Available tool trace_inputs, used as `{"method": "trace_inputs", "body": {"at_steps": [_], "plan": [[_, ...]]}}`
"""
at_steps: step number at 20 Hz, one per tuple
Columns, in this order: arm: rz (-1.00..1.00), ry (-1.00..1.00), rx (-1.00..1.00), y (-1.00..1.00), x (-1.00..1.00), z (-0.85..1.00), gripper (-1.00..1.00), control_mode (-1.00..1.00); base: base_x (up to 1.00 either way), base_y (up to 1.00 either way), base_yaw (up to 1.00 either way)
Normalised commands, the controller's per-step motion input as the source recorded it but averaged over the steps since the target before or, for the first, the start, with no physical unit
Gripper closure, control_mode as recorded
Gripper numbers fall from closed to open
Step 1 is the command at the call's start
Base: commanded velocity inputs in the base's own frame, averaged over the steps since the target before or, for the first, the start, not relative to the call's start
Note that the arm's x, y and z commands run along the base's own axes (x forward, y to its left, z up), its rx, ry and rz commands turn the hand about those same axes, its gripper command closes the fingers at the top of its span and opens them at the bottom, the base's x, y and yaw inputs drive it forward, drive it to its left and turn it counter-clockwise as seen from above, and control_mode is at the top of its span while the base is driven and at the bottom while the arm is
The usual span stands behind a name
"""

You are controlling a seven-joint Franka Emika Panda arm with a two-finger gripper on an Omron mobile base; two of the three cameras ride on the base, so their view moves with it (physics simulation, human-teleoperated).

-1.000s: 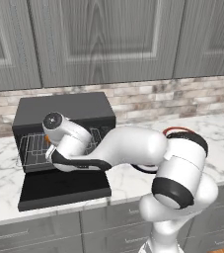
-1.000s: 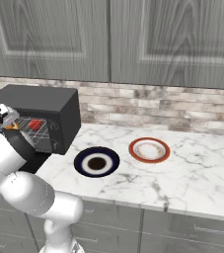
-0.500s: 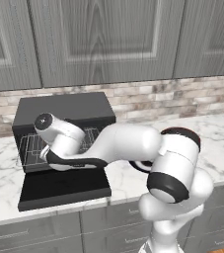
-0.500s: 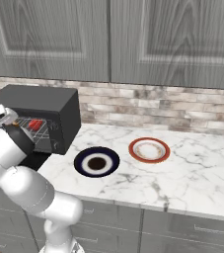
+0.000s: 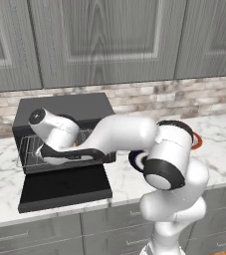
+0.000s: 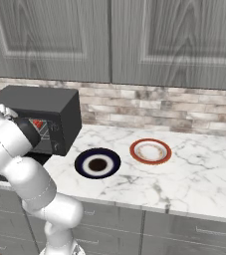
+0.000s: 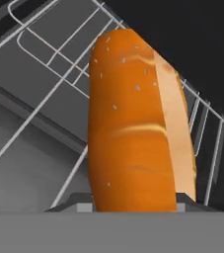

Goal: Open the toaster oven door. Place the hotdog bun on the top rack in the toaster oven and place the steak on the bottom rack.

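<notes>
Oven: I saw the toaster oven (image 5: 62, 110) on the marble desk (image 6: 194, 174), its toaster oven door (image 5: 64, 187) dropped flat toward me.
Arm: my wrist reached into the oven mouth in the left base view, covering most of the opening.
Fingers: in the hand view the hotdog bun (image 7: 135, 128) rose straight up from between my fingers, whose dark tips sat tight against its lower end on either side, so I read them as clamped on it.
Bun: it hung over silver wire rack bars (image 7: 49, 94) inside the dark cavity; I could not tell which rack those bars belonged to, nor whether the bun touched them.
Steak: a small red patch (image 6: 38, 124) showed at the oven front in the right base view; I could not say for sure what it was.
Desk items: a dark blue plate (image 6: 97, 163) and a red-rimmed plate (image 6: 150, 151) lay to the right of the oven.
</notes>
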Motion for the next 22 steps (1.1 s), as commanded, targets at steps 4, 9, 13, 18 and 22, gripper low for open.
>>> {"method": "trace_inputs", "body": {"at_steps": [4,9,13,18,22], "plan": [[-0.09,0.0,0.0,0.02,-0.04,-0.03,-1.0,-1.0,0.0,0.0,0.0],[-0.1,0.0,0.0,0.0,-0.05,0.0,-1.0,-1.0,0.0,0.0,0.0],[-0.11,-0.04,0.0,0.0,-0.09,0.13,-1.0,-1.0,0.0,0.0,0.0],[-0.15,-0.01,0.0,0.01,-0.09,0.25,-1.0,-1.0,0.0,0.0,0.0],[-0.14,0.0,0.0,0.0,-0.06,0.05,-1.0,-1.0,0.0,0.0,0.0]]}}
